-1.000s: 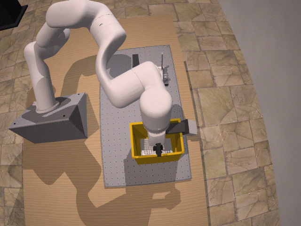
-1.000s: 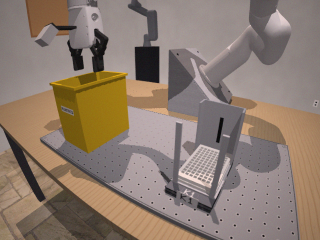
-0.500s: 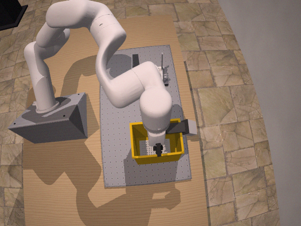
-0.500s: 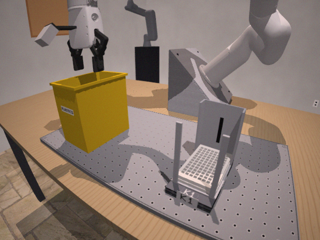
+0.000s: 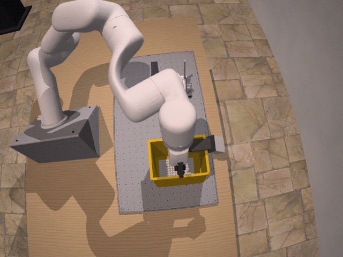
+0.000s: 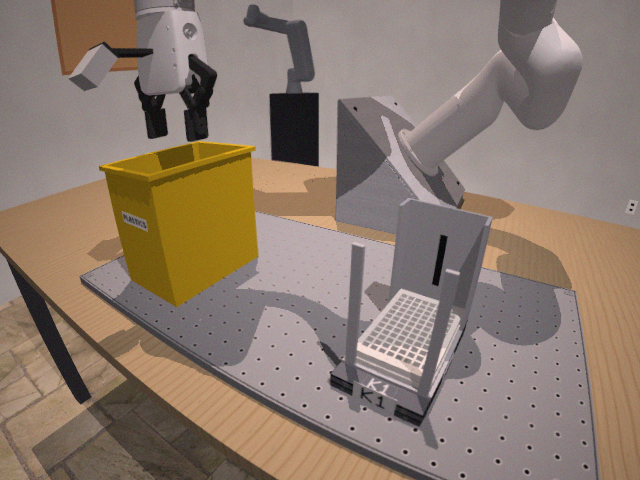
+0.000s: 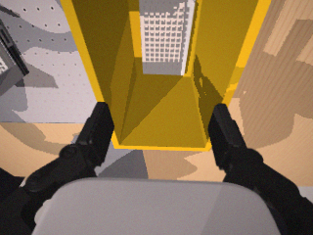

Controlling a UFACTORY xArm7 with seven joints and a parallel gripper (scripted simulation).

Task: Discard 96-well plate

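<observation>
Pincer (image 6: 174,122) hanging above the mouth of the yellow bin (image 6: 196,237), fingers spread fully apart, nothing between them. Pointing straight down, clear of the rim, seen from the side.

Discarded plate (image 7: 163,36) lying at the bottom of the bin, well below the rim, grid of wells facing up, pressed toward one wall in the wrist view. From the top view, only part of that plate (image 5: 170,168) visible past the wrist and pincer (image 5: 180,169), inside the yellow walls (image 5: 157,157).

Bin standing upright on the grey perforated board (image 6: 289,289), a small white label reading PLASTICS (image 6: 134,221) on one face. Board resting on the wooden desk (image 6: 46,222).

Rack K1 (image 6: 355,304) standing well apart from the bin, toward the other end of the board: two slim posts in front, a tall back panel (image 6: 418,242) with a dark slot behind, base marked K1. Lower plate (image 6: 408,330) seated flat on the rack between the posts, wells up.

Arm base (image 6: 361,175), a grey wedge block, sitting on the desk behind the board. A small grey box (image 6: 92,67) sticking out sideways from the wrist on a dark stalk.
</observation>
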